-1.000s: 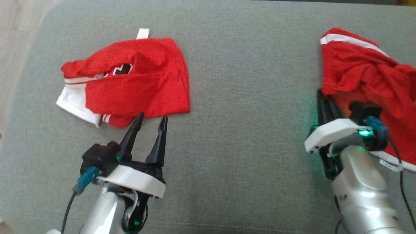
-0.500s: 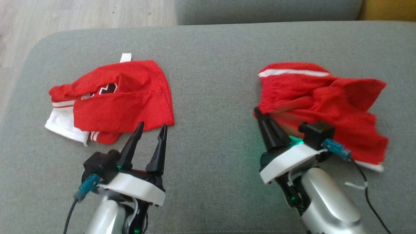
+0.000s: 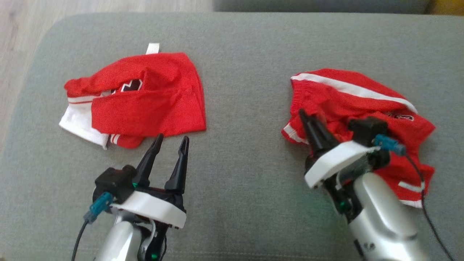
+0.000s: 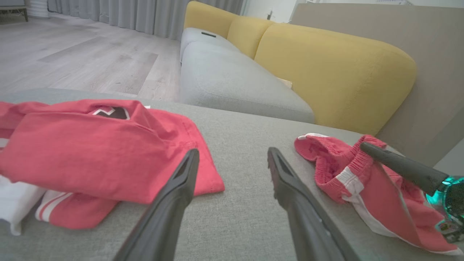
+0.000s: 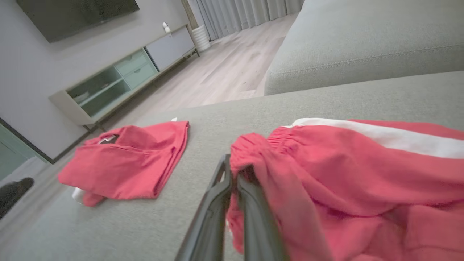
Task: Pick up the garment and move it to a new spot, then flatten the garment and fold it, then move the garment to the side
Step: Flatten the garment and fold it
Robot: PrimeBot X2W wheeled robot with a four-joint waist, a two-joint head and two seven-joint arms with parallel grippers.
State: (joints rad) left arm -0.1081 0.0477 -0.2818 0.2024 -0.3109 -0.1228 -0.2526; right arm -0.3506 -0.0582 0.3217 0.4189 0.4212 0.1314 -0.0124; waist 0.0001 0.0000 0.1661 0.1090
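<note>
In the head view, the garment [image 3: 362, 105], crumpled red mesh shorts with white stripes, lies at the right of the grey woven cushion [image 3: 246, 72]. My right gripper [image 3: 307, 119] is pinched tight on its left edge. My left gripper [image 3: 172, 139] gapes wide, holding nothing, its tips just short of a folded red jersey [image 3: 152, 105].

In the left wrist view, the spread fingers frame bare cushion, with a yellow sofa [image 4: 326, 61] behind.

In the right wrist view, the closed fingers clamp the gathered elastic waistband.
</note>
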